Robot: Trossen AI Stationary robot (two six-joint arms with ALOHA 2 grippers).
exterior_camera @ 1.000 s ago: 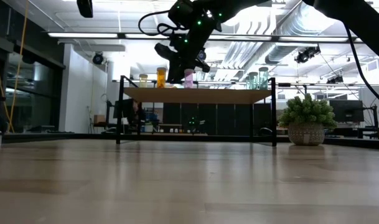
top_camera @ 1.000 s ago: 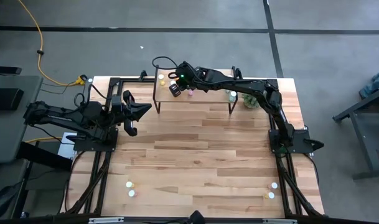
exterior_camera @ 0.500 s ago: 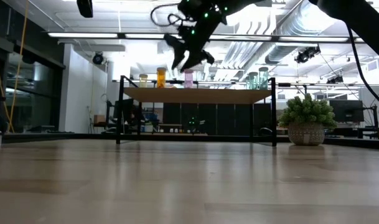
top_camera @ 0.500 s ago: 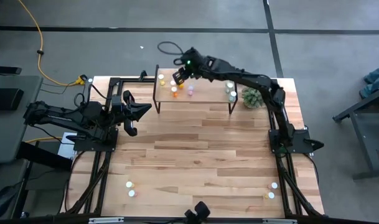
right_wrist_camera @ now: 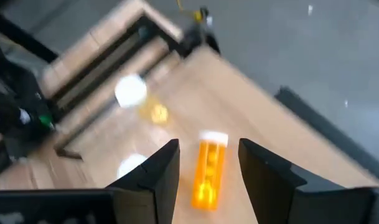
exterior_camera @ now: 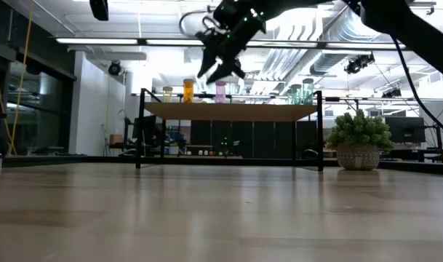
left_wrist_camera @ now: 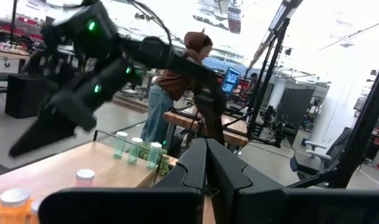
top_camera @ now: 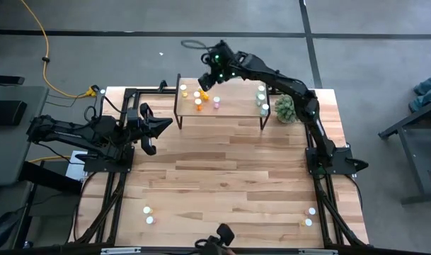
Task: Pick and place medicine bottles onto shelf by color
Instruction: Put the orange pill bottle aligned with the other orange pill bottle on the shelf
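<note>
1. Right gripper (top_camera: pixel 207 79) up above the far-left part of the shelf (top_camera: pixel 229 111), fingers (right_wrist_camera: pixel 158 176) parted and holding nothing; seen from table height, raised clear over the bottle caps.
2. Directly in front of those open fingers, in the right wrist view: an orange bottle (right_wrist_camera: pixel 208 172) lying on its side on the shelf top, with a yellow bottle (right_wrist_camera: pixel 137 96) further left.
3. On the shelf, left cluster: yellow, orange (top_camera: pixel 199 105) and pink (top_camera: pixel 216 104) bottles close together; from table height, upright in a row, yellow (exterior_camera: pixel 167 94), orange (exterior_camera: pixel 188 90), pink (exterior_camera: pixel 220 91).
4. On the shelf's right end: pale teal bottles (top_camera: pixel 262 101) grouped together, beside the green plant ball (top_camera: pixel 286 110) on the table.
5. Waiting at the near edge of the table: two bottles near-left (top_camera: pixel 148 214) and two near-right (top_camera: pixel 309 217), not yet shelved.
6. Left gripper (top_camera: pixel 146 127) parked at the table's left side, well apart from the shelf, fingers closed and empty.
7. Risk, as a judgement: swinging away low over the crowded left cluster could clip a cap and topple bottles in a chain, given the tight spacing and light bodies.
8. Further risk: later placements squeezed between neighbours could knock them off the shelf's far edge or mix colour groups.
</note>
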